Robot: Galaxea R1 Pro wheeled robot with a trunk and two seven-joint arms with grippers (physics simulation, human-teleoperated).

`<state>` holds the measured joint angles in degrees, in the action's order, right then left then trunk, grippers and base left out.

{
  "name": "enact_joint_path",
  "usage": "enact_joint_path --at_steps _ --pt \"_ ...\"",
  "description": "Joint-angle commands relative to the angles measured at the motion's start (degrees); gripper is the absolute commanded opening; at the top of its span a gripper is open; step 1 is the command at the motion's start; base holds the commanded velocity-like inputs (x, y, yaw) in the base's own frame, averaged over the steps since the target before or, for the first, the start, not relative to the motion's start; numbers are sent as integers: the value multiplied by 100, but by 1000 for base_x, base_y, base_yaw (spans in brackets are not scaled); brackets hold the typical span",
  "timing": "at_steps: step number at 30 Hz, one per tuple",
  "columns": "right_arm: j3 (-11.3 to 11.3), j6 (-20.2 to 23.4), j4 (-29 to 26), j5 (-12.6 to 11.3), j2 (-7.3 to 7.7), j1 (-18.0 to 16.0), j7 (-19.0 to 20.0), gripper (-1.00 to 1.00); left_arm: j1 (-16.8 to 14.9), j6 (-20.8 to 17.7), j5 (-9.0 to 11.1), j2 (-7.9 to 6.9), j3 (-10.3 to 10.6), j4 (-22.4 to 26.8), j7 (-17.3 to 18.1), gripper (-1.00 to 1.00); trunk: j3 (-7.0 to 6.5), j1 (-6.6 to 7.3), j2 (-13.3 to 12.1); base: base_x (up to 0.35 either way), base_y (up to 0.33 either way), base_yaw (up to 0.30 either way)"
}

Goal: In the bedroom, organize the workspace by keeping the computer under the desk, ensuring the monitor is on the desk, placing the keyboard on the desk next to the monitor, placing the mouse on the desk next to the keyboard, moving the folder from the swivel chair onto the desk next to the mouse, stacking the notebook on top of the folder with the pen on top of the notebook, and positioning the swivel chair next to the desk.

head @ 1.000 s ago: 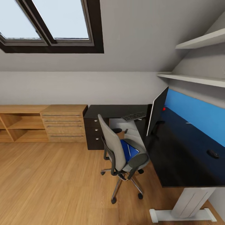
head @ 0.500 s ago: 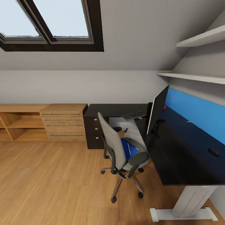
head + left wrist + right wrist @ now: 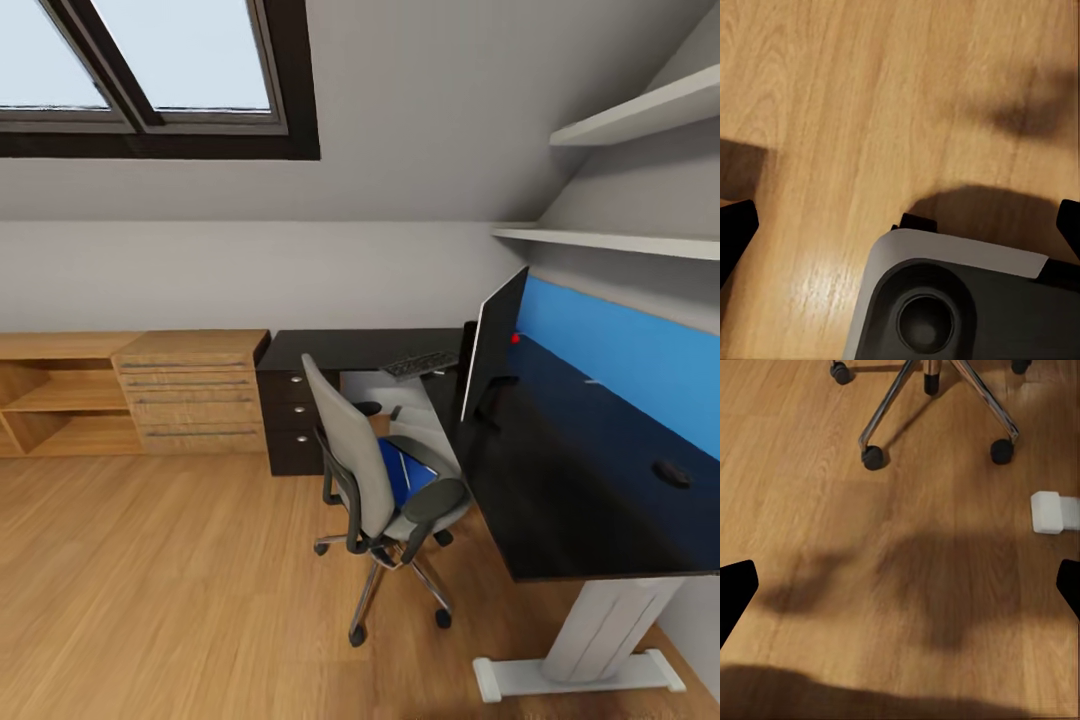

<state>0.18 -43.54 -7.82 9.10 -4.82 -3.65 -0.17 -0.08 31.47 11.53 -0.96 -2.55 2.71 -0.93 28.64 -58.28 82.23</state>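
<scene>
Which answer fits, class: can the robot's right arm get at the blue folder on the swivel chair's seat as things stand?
Probably not yet. The folder lies between the swivel chair's backrest and the desk, and the right gripper hangs over bare floor short of the chair's casters.

Head cam: high, facing forward-down toward swivel chair [image 3: 385, 480] and counter [image 3: 570, 480], mid-range. Both wrist cams: facing down, near floor [image 3: 832, 112]. Right wrist shares chair's castors with head view.

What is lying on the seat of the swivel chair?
A blue folder lies on the seat of the chair. The backrest and armrest cover part of it, so anything beneath it cannot be seen.
</scene>
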Motion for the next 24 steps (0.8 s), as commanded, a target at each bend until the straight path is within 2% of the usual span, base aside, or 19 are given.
enact_joint_path --at_steps 1,4,11,15,16,17,19,24 --pt "-3 -11 4 10 -4 -4 -5 100 -1 8 -19 -3 -19 1 -11 100 22 -22 44 0 0 -234" --pt "-5 -8 2 8 -3 -4 -7 100 -1 11 -8 -6 -23 10 -12 100 70 -88 165 0 0 -240" --pt "-16 -6 -23 -1 18 -4 -9 100 -1 46 251 -10 -60 45 -7 100 190 -242 445 0 0 -258" --pt "-10 -7 -12 4 1 -4 -9 100 -1 56 292 -14 -67 107 -9 100 261 -330 606 0 0 -255" --pt "-10 -8 -8 4 -3 -4 -12 100 -1 58 302 -17 -68 128 -10 100 279 -352 646 0 0 -139" --pt "-19 1 -26 -3 17 -4 -17 100 -1 60 409 -22 -70 169 -8 100 297 -374 686 0 0 -19" --pt "-23 5 -31 -4 21 -4 -17 100 -1 61 429 -22 -70 184 -6 100 333 -418 766 0 0 -12" --pt "-27 -31 -52 -6 23 -4 -19 100 -1 20 445 -22 -70 920 -77 100 423 -528 967 0 0 -3"
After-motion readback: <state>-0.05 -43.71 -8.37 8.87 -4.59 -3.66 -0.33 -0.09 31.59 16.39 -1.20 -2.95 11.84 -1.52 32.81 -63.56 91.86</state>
